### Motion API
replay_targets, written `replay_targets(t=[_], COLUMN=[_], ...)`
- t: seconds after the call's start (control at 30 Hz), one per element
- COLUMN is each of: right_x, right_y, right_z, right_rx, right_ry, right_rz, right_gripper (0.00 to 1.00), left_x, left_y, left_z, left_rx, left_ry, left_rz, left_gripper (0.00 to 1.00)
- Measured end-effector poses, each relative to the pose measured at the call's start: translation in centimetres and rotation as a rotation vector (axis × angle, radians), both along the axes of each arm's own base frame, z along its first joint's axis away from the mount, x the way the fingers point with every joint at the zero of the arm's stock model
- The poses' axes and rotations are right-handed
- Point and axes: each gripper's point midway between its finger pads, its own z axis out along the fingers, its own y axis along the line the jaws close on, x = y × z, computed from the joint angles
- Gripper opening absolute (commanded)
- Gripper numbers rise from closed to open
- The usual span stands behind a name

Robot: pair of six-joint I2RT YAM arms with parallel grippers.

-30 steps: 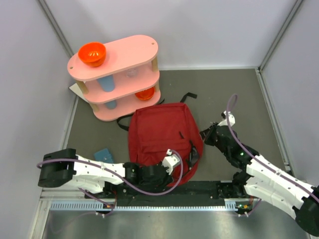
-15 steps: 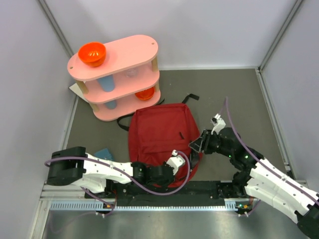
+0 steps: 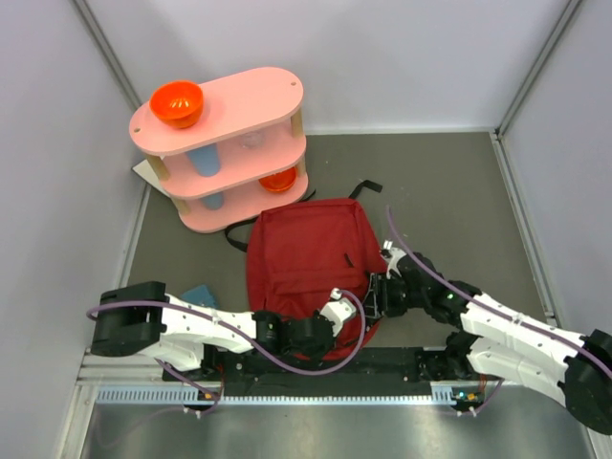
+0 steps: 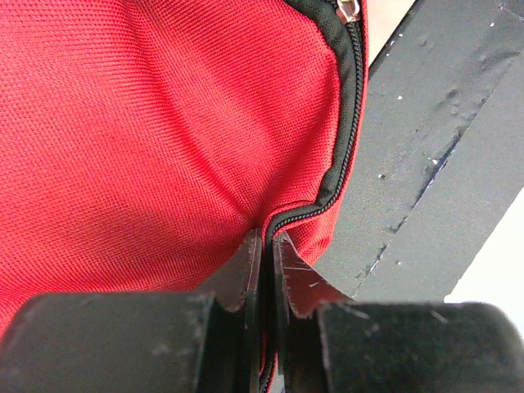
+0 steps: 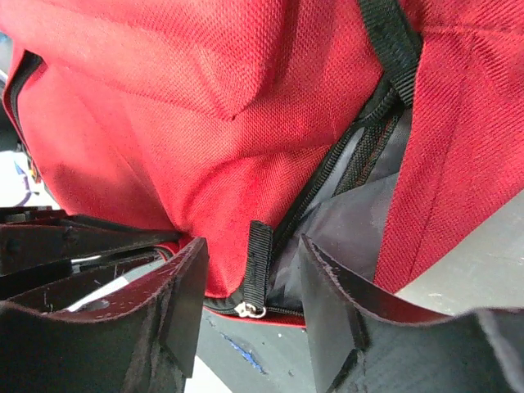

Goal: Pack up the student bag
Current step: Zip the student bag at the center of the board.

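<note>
One red bag [image 3: 306,253] lies mid-bench [image 3: 449,191], its near edge at the black strip [image 3: 402,361] by the two arm bases. There is bare surface to its right and one pink shelf [image 3: 229,105] close behind on the left. The left tool [image 4: 267,246] is pinched nearly closed on the bag's zipped edge. Only the right wrist view shows the grey lining [image 5: 344,221], where the right tool [image 5: 252,246] gapes wide around a black zip tab [image 5: 257,262].
</note>
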Motion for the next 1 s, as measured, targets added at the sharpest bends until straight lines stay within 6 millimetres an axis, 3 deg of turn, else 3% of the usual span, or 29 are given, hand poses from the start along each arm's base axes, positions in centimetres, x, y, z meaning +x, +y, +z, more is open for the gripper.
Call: replay_targets(t=[0.17,0.33,0.37,0.47,0.7,1.0], right_x=[-0.4,-1.0,-1.0,-1.0,-0.8,2.0], right_y=[0.5,0.2,0.2,0.2,0.4,-0.1], right_z=[-0.7,-1.9,-2.0,-2.2,-2.1,1.5], right_rx=[0.016,0.01,0.01,0.016,0.039,0.122], right_ry=[0.002,0.029,0.031,0.031,0.038,-0.122], right_rz=[0.023,0.021,0.02,0.017,-0.017,-0.174], right_gripper=[0.35,0.31,0.19,0.0,0.0,0.0], left_x=[0.0,0.0,0.0,0.0,0.0,0.2], left_y=[0.0,0.0,-0.1,-0.1,-0.1,-0.3], left_z=[0.0,0.0,0.0,0.1,0.1,0.3], left_rx=[-0.001,-0.003,-0.003,-0.004,-0.004,-0.029], left_ry=[-0.001,0.0,0.0,0.001,0.001,-0.001], left_rz=[0.0,0.001,0.002,0.003,0.004,0.024], left_gripper=[0.07,0.06,0.06,0.04,0.0,0.0])
